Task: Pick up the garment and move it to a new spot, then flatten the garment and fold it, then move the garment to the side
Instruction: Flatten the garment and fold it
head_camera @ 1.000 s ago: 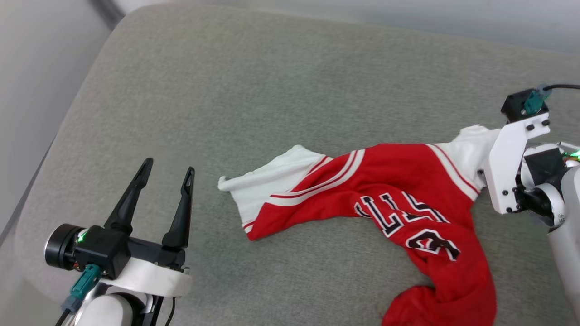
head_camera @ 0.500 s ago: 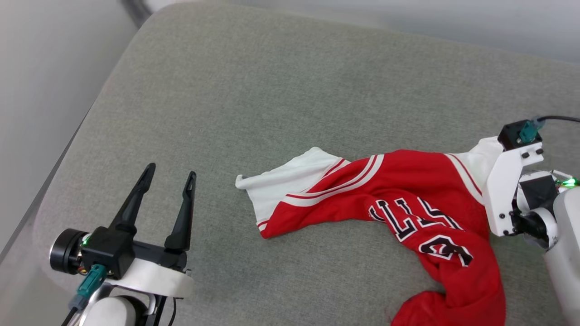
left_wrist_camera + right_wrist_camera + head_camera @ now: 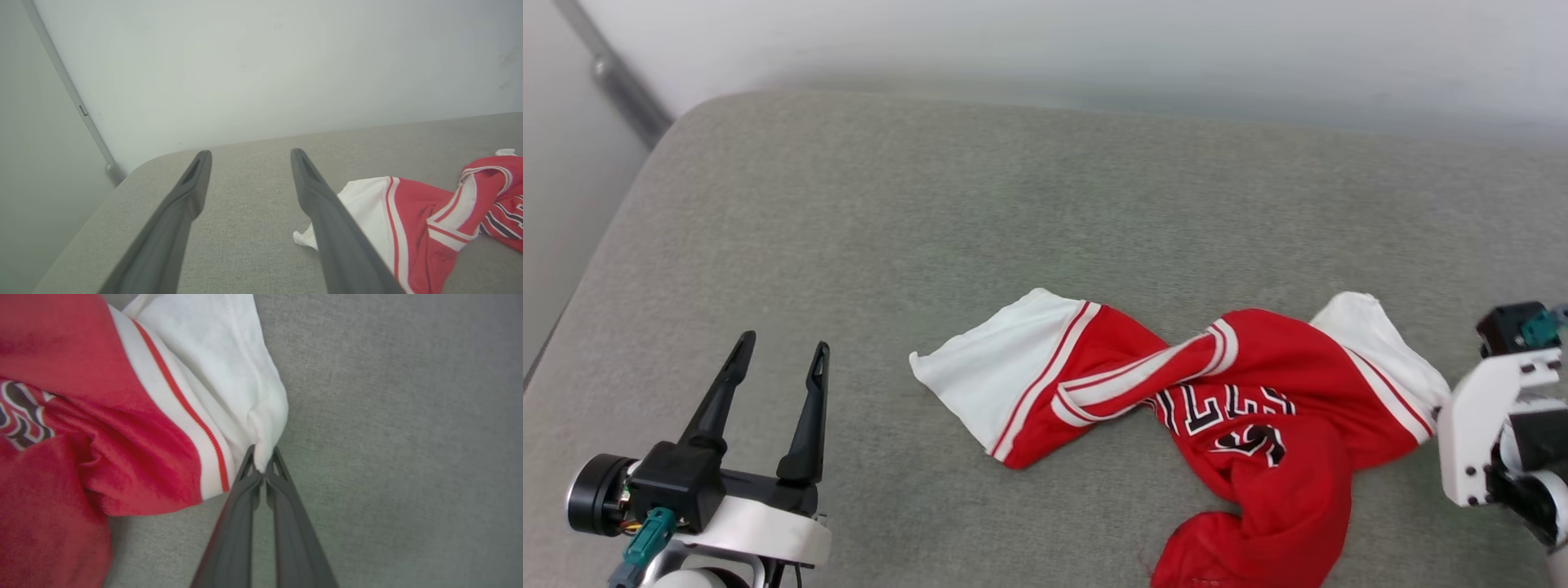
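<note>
Frankly, early days: my right hand [image 3: 264, 463] pinches the crumpled garment [image 3: 1282, 490] by its sleeve; left hand [image 3: 783, 347] wide, empty; flattening and folding remain.

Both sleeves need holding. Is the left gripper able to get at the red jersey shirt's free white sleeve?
Likely yes: the left gripper is open, with bare grey cushion between it and the white sleeve.

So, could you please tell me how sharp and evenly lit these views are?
Head view: even light, no glare; the grey fabric cushion looks hazy far back. Left wrist view: wide-angle stretch makes the open left gripper loom large. Right wrist view: the red jersey shirt with white sleeves blurs leftward, lettering smeared; the right gripper pinching a sleeve looks sharp.
</note>
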`<state>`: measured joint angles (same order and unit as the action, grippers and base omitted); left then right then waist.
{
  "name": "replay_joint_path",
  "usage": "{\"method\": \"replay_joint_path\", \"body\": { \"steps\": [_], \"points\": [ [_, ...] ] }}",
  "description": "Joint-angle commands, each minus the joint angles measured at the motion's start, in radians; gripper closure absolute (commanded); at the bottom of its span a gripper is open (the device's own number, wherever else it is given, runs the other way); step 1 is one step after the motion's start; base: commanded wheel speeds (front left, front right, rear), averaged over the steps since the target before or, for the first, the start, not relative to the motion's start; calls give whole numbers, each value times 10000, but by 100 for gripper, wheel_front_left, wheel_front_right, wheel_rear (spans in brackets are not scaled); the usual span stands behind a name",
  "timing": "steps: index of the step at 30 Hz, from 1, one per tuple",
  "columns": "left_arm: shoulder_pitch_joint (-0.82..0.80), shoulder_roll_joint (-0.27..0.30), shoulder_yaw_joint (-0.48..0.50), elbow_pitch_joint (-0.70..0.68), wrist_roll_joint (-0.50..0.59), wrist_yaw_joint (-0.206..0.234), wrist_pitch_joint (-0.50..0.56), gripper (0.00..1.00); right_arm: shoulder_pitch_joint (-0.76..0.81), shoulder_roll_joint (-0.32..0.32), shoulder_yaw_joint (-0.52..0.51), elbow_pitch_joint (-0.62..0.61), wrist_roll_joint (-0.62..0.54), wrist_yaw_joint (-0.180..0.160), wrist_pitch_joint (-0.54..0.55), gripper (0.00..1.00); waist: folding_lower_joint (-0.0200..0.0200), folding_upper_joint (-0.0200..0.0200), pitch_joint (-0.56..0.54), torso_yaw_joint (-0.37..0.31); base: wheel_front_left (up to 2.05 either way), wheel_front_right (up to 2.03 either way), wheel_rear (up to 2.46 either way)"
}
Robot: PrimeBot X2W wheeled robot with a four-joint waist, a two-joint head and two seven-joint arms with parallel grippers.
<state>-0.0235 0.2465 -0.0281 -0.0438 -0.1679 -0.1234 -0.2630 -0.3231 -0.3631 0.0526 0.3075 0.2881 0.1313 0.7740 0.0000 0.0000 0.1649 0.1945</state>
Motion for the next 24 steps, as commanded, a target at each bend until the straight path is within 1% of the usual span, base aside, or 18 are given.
{"method": "replay_joint_path", "body": {
  "steps": [1, 3, 4, 7, 10, 16, 17, 18, 19, 24],
  "points": [
    [156, 29, 55, -34, 41, -29, -25, 0, 520, -95, -307, -239, -123, -10, -138, 100, 0, 0, -194, -427, 0, 0, 0],
    [212, 3, 74, -29, 60, -36, -25, 0, 971, -45, -692, -441, -269, -10, -241, 100, 0, 0, -199, -583, 0, 0, 0],
    [212, 3, 74, -29, 60, -36, -25, 0, 971, -45, -692, -441, -269, -10, -241, 100, 0, 0, -199, -583, 0, 0, 0],
    [159, -17, 107, -6, 59, -39, -26, 0, 1573, 72, -1245, -665, -475, -9, -351, 100, 0, 0, -136, -757, 0, 0, 0],
    [56, -31, 121, 38, 40, -47, -26, 0, 2069, 180, -1577, -819, -750, -9, -489, 100, 0, 0, -61, -883, 0, 0, 0],
    [-44, -58, 86, 195, 30, -46, -26, 0, 2568, 569, -1963, -562, -1175, -10, -822, 100, 0, 0, -57, -1040, 0, 0, 0],
    [-54, -59, 96, 218, 27, -48, -26, 0, 2571, 621, -1949, -540, -1252, -9, -926, 82, 0, 0, -71, -1068, 0, 0, 0],
    [-56, -54, 121, 234, 20, -50, -26, 0, 2548, 644, -1801, -556, -1327, -9, -1016, 0, 0, 0, -91, -1116, 0, 0, 0],
    [-55, -35, 141, 227, 12, -52, -26, 0, 2448, 686, -1594, -667, -1279, -7, -1184, 0, 0, 0, -112, -1184, 0, 0, 0],
    [99, 39, 263, 7, -79, -57, -26, 0, 1908, 965, -1341, -1470, -952, -9, -2158, 0, 0, 0, -391, -1537, 0, 0, 0]
  ]
}}
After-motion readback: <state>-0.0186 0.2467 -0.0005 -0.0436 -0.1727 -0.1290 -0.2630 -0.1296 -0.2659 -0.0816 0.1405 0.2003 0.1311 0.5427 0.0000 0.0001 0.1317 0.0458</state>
